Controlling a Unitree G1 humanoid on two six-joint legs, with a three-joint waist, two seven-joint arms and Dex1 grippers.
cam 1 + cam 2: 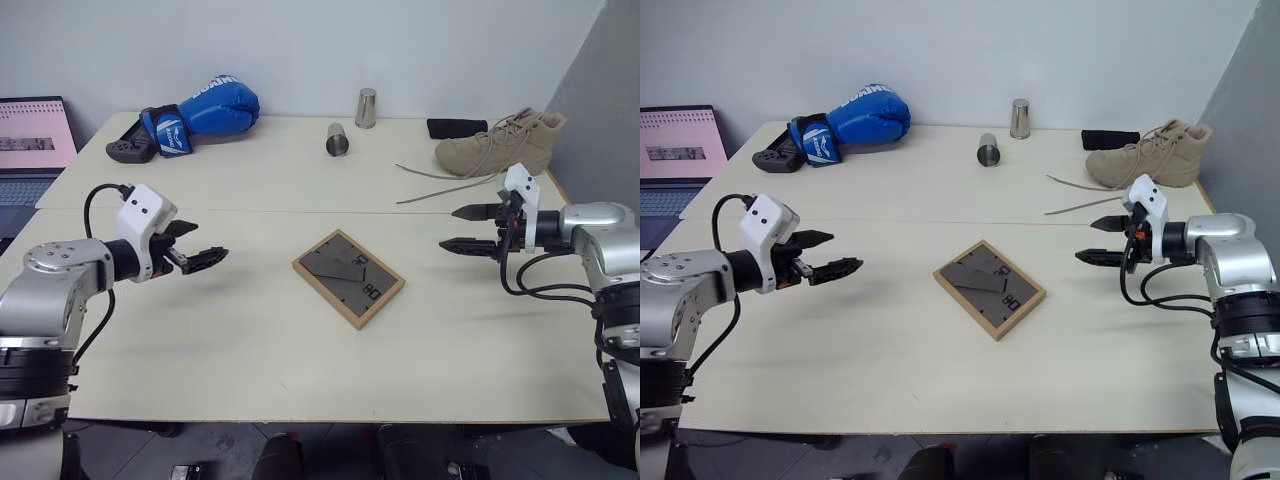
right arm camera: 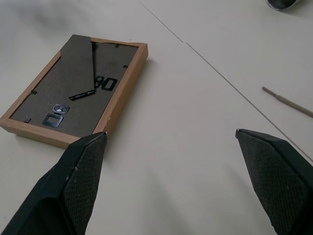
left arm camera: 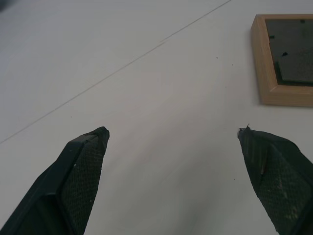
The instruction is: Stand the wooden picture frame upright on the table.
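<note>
Plain test room or lab, bare white wall (image 1: 420,50), cream table (image 1: 250,340), laptop (image 1: 30,145), odd props

The small rectangular light-wood picture frame (image 1: 349,277) lies face down mid-way across the large cream counter (image 1: 250,350), just before its seam. Behind the seam lie a blue boxing glove (image 1: 205,112) at left, two metal cups (image 1: 338,139) in the middle and a tan lace-up boot (image 1: 500,143) at right.
</note>
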